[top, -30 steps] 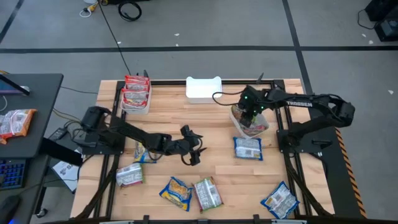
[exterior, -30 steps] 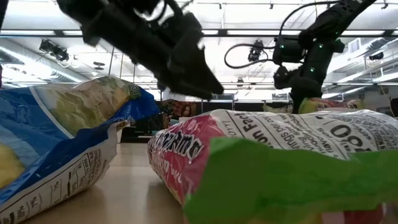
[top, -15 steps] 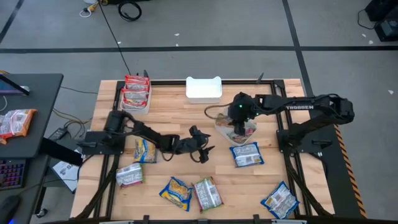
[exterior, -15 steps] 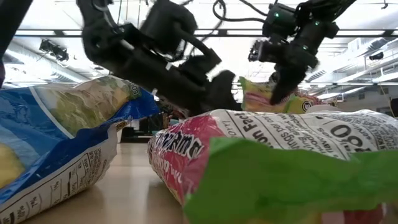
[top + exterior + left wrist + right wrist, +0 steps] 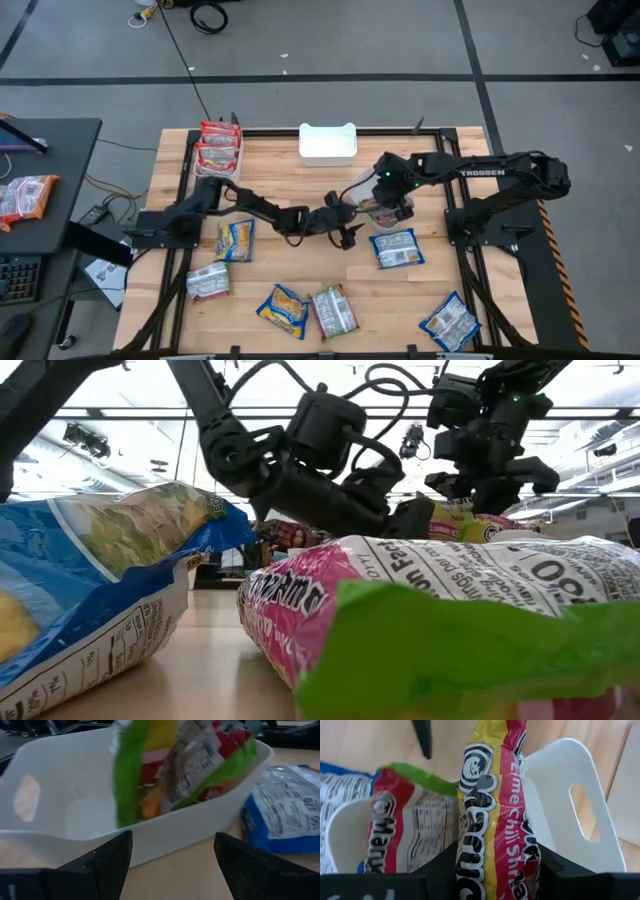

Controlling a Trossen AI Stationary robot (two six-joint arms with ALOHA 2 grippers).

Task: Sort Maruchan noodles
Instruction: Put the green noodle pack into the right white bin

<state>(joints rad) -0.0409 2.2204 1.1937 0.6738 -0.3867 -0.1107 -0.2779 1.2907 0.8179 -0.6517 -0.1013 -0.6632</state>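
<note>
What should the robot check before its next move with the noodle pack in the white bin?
1. Right tool shut on the green, red and yellow crinkly noodle packet: ok.
2. That packet stands inside the white rectangular plastic bin: ok.
3. Left tool open, facing the bin: ok.
4. Left tool clear of the bin wall: cannot tell.
5. Blue-and-white crinkly packet outside the bin, beside it: ok.

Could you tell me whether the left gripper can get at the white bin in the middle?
Probably yes: the left gripper, open, faces the white bin with only bare table between, though the right gripper holds a packet over it.
</note>
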